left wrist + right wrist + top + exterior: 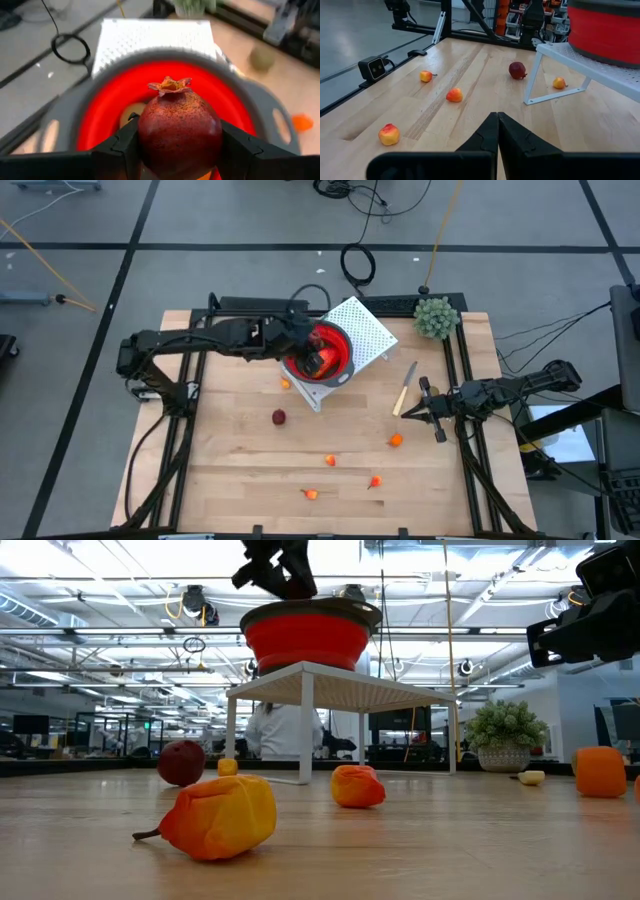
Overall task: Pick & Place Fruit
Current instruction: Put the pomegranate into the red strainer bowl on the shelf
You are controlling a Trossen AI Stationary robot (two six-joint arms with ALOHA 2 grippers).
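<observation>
Fingers (pixel 120 150) of left gripper (pixel 180 150) part-open, clamped on either side of a pomegranate (pixel 179 132), crown up, held above the red bowl (pixel 100 107) on the white rack (pixel 362 328) near the worktop's far edge, right gripper (pixel 497 131) fully closed, empty, near the right edge.

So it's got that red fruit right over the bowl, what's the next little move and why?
Probably lower a touch and open the left gripper. It holds the pomegranate directly above the red bowl, which sits on the white rack, so letting go should drop the fruit inside. The right gripper waits shut over the table near the knife.
</observation>
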